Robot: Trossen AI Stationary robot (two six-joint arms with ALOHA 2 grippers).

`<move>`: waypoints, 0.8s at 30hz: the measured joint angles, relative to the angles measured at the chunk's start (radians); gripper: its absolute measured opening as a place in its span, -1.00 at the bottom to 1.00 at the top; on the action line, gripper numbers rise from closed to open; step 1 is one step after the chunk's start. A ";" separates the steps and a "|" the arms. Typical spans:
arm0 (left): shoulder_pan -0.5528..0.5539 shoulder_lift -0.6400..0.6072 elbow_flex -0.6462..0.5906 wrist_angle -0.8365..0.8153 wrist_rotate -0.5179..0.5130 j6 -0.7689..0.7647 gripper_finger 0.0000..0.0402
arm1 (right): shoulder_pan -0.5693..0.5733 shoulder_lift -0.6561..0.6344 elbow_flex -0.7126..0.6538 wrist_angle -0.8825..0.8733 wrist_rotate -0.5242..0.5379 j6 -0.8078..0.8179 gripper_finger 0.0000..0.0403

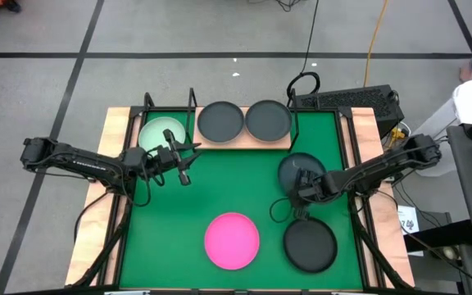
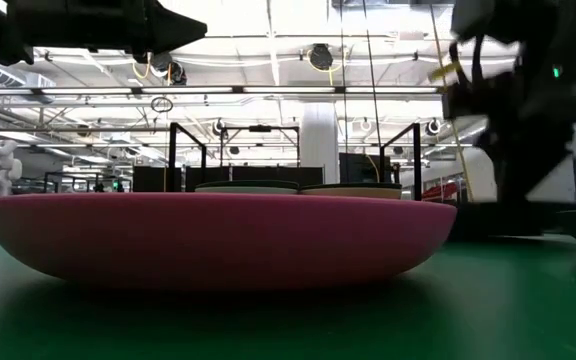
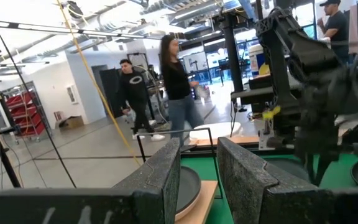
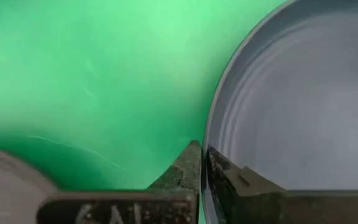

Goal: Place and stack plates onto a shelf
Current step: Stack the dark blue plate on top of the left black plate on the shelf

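On the wooden shelf (image 1: 220,139) at the table's far edge rest two dark plates; a mint green plate (image 1: 161,131) lies on the mat just left of the shelf. A magenta plate (image 1: 232,240) and a dark plate (image 1: 310,246) lie on the green mat. My right gripper (image 1: 305,192) is shut on a third dark plate (image 1: 300,168) at the mat's right. My left gripper (image 1: 187,166) hovers open and empty beside the mint plate, just in front of the shelf. The white and pale pink plates do not show. My right gripper pinches the dark plate's rim (image 4: 211,140) on its near side, one finger inside the bowl (image 4: 241,186) and one outside (image 4: 182,171). The fingers lie across the rim. Whether the plate is lifted clear of the mat, I cannot tell.
Black wire uprights (image 1: 192,106) stand at the shelf's ends, one of them between the mint and dark plates. In the low view the magenta plate (image 2: 218,235) fills the foreground. People walk in the room beyond the table (image 3: 176,81). A keyboard (image 1: 347,102) lies past the far right corner.
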 joint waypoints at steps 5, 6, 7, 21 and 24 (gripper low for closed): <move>0.000 0.000 0.000 0.000 0.000 0.002 -0.44 | -0.006 -0.035 0.103 0.019 -0.011 -0.101 -0.99; 0.000 0.000 0.000 0.000 0.000 0.001 -0.44 | -0.009 -0.034 0.129 0.023 -0.008 -0.134 -0.99; 0.000 0.000 0.000 0.000 0.000 0.002 -0.44 | -0.014 -0.034 0.156 0.034 0.002 -0.171 -0.99; 0.000 0.000 0.000 0.006 0.000 -0.018 -0.44 | -0.318 0.128 0.420 0.421 0.070 -0.817 -1.00; 0.000 0.000 0.000 0.006 0.000 -0.018 -0.44 | -0.396 0.213 0.487 0.451 0.046 -0.896 -1.00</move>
